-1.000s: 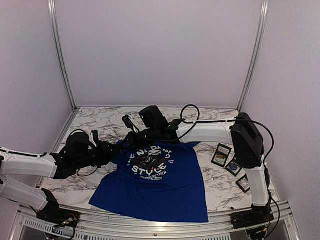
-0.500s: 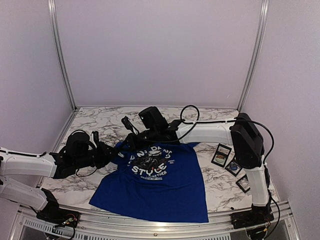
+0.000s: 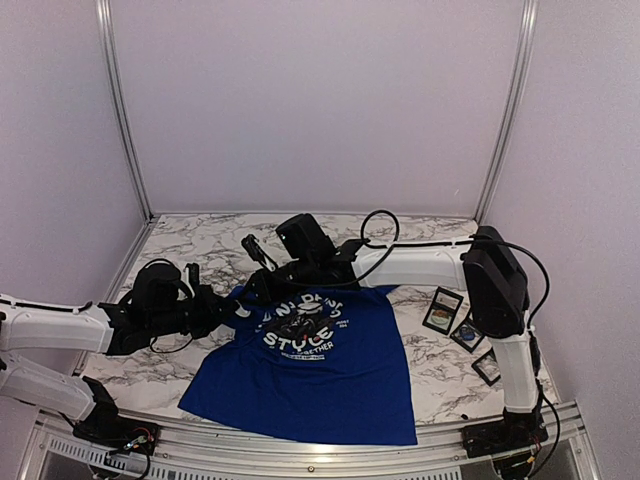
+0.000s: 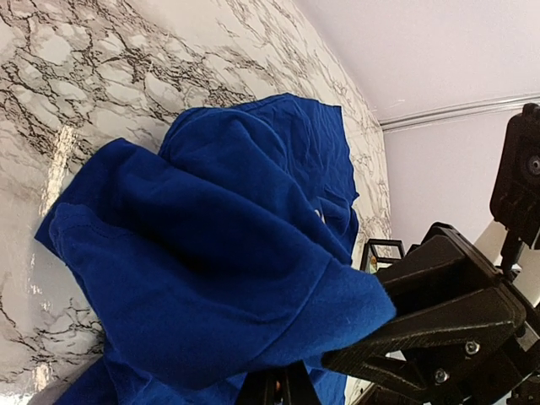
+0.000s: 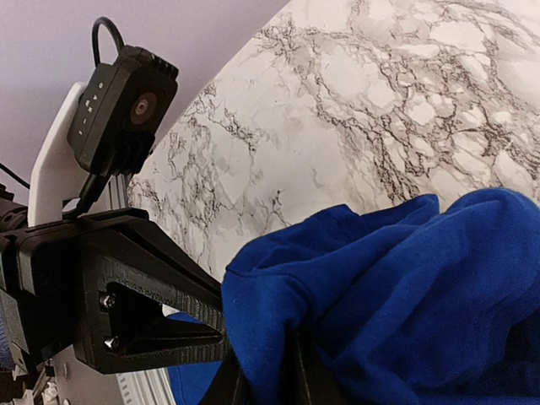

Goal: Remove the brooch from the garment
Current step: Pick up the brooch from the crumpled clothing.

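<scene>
The left tool is pinched nearly shut on a fold of the garment at the sleeve-and-shoulder corner. In its wrist view the blue cloth humps up just ahead of its dark fingers and drapes over the other arm's black finger beside it. The right tool sits just beside the left one, at the same corner. Its fingers stand narrow with blue cloth bunched between them, and the tip of the left tool's finger touches the same bunch. From the two tools the garment spreads flat over the marble bench, away from them toward the arm bases, its white lettering just past the right tool's tip. Well apart from both tools, by the right arm's upright link, lie three small black-framed cases.
</scene>
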Action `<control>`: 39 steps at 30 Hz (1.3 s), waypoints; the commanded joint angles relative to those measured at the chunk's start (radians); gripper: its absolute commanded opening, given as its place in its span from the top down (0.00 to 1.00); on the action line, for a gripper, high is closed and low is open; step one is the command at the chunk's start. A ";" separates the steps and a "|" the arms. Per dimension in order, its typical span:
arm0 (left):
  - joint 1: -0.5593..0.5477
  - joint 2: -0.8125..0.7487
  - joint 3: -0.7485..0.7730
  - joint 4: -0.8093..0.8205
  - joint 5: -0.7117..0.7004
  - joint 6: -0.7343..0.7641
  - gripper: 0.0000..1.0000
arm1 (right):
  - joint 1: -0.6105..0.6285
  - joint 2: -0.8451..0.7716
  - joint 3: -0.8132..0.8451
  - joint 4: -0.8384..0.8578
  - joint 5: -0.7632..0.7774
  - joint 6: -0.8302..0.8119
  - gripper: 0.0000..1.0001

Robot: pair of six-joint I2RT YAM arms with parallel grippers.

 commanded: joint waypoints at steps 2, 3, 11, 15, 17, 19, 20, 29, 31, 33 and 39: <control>0.011 -0.013 0.016 -0.016 0.022 0.029 1.00 | 0.016 -0.060 0.022 -0.060 0.077 -0.052 0.84; 0.013 -0.018 0.013 -0.012 0.021 0.030 1.00 | 0.015 -0.063 0.018 -0.062 0.084 -0.055 0.85; 0.025 -0.059 0.010 -0.017 0.038 0.076 1.00 | 0.015 -0.058 0.012 -0.094 0.132 -0.061 1.00; 0.031 -0.076 0.006 -0.005 0.039 0.096 1.00 | 0.015 -0.060 0.001 -0.092 0.129 -0.062 1.00; 0.032 -0.082 0.009 0.002 0.038 0.111 1.00 | 0.015 -0.061 -0.002 -0.089 0.124 -0.060 1.00; 0.034 -0.086 0.006 0.022 0.039 0.124 1.00 | 0.015 -0.061 0.001 -0.089 0.122 -0.059 1.00; 0.034 -0.089 0.005 0.031 0.039 0.133 1.00 | 0.014 -0.059 0.003 -0.091 0.119 -0.058 1.00; 0.046 -0.047 0.041 0.039 0.126 0.212 1.00 | -0.039 -0.057 0.023 -0.079 0.077 -0.049 1.00; 0.048 -0.036 0.039 0.064 0.144 0.223 1.00 | -0.041 -0.057 0.024 -0.079 0.070 -0.048 1.00; 0.049 -0.026 0.033 0.110 0.164 0.230 1.00 | -0.043 -0.061 0.017 -0.075 0.062 -0.046 1.00; 0.053 0.040 0.066 0.200 0.276 0.288 1.00 | -0.079 -0.079 -0.043 0.001 -0.023 0.014 0.93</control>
